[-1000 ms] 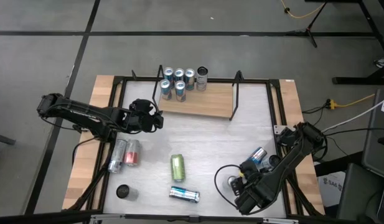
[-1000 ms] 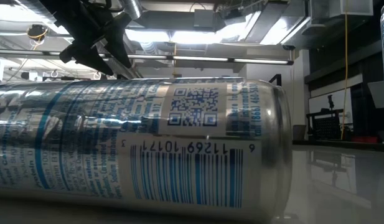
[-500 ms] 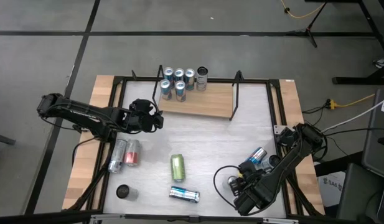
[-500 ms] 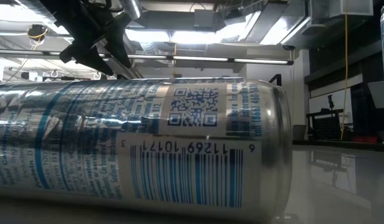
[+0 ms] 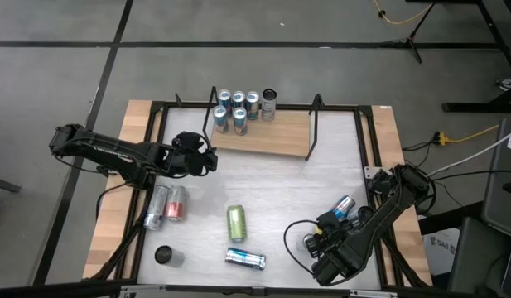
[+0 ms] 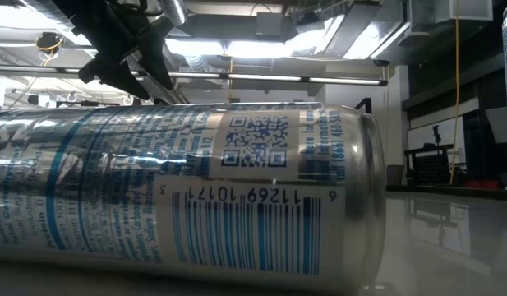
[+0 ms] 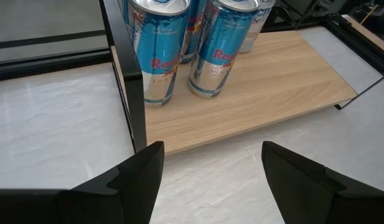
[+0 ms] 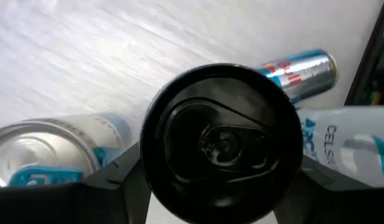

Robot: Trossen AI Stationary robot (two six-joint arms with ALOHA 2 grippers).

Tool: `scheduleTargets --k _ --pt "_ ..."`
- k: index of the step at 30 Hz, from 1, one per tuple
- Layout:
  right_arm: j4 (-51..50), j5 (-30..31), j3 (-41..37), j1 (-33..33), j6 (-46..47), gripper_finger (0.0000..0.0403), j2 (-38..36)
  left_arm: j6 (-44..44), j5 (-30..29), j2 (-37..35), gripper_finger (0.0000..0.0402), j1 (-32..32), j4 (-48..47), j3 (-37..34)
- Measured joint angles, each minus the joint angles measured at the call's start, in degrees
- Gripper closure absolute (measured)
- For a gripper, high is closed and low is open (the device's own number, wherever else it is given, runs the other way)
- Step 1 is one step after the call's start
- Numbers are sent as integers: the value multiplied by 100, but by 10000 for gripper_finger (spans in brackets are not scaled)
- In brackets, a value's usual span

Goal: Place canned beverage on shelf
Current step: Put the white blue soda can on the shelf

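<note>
A black-topped can (image 8: 221, 142) is gripped between the right gripper's (image 5: 315, 245) fingers (image 8: 120, 177) at the surface's near right corner, among loose cans. It should be lifted straight up so the neighbouring blue can (image 8: 297, 71) is not knocked, then kept upright and carried to the bare end of the shelf (image 5: 284, 132). The left gripper (image 7: 207, 171) is held open, empty, just before the shelf.
</note>
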Motion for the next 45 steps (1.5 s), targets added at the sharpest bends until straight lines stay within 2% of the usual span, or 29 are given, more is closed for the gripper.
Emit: scheduleTargets --k 9,18,28,36,45 --pt "-9 330 22 -182 -704 165 -154 0 0 1 138 -2 4 0" --pt "-20 1124 26 -756 -2262 163 -658 -1 -4 -1 138 -2 11 0" --pt "45 1306 26 -2032 -5195 162 -1100 0 -6 1 138 0 11 0" --pt "1080 1383 26 -3344 -7920 162 -1324 0 -41 1 138 -2 15 0" --pt "2146 380 26 -5035 -10841 162 -1346 2 -280 -2 138 2 13 0"
